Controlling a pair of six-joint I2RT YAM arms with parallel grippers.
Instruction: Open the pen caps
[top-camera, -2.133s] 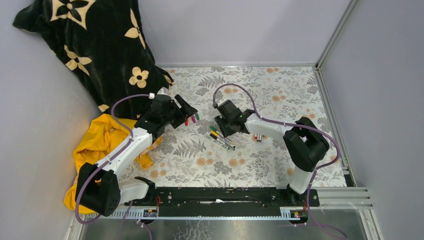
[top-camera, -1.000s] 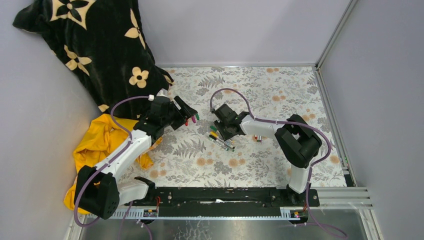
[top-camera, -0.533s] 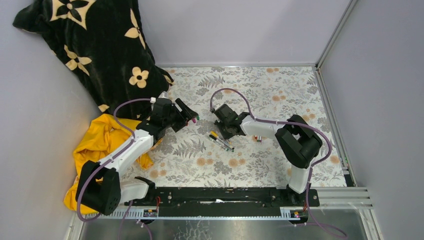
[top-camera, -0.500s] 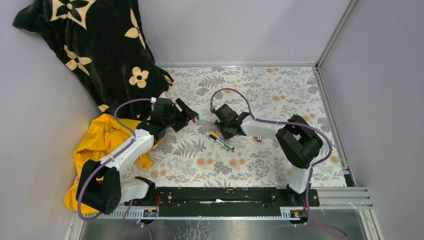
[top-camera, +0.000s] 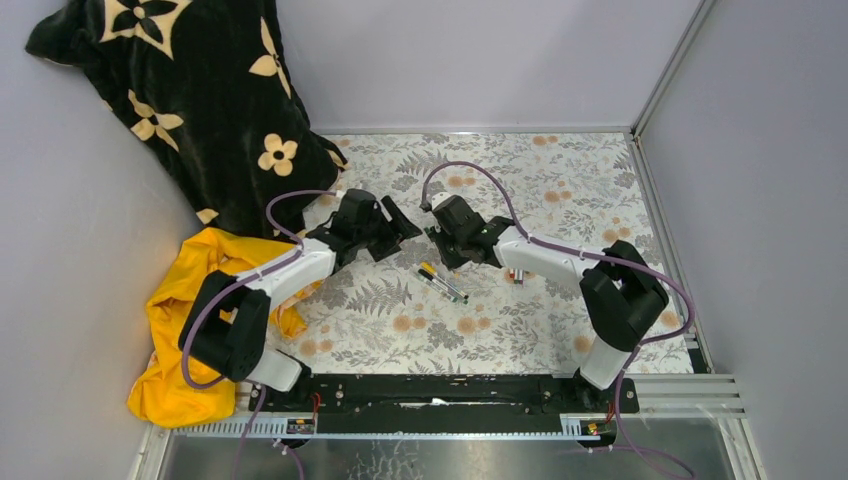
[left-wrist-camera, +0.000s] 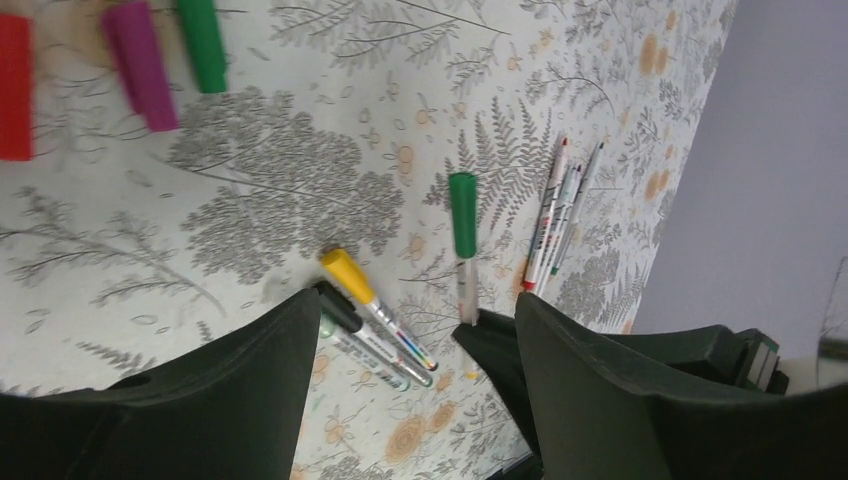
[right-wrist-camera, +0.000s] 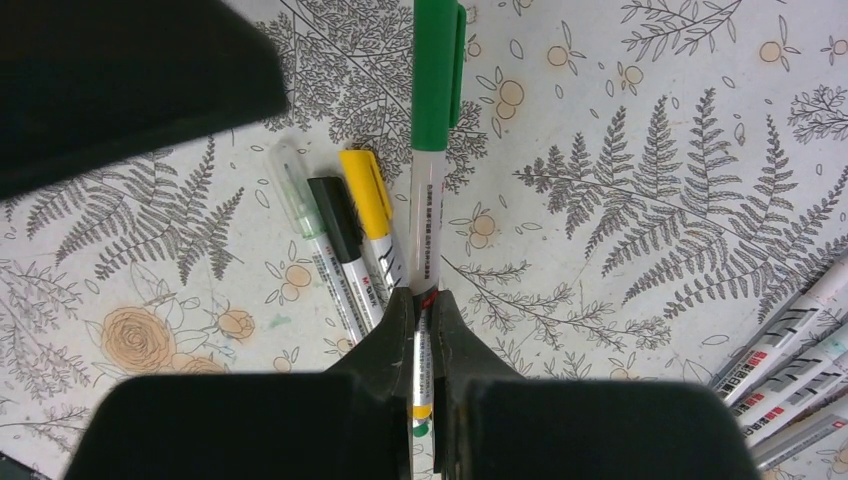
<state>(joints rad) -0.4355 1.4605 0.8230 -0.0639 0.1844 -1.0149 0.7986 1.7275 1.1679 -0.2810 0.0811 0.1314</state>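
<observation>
The right pincer (right-wrist-camera: 420, 310) grips the light, stiff pen barrel (right-wrist-camera: 425, 230); the open left pincer (left-wrist-camera: 415, 305) should probably pinch the smooth green cap (left-wrist-camera: 462, 213), mid-frame, across its sides.

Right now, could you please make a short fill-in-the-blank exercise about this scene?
The right gripper is shut on a pen whose cap is ____.
The left gripper has its jaws ____.
Between the black-capped pen and the held pen lies a third pen with a ____ cap.
Missing words: green, open, yellow.
</observation>
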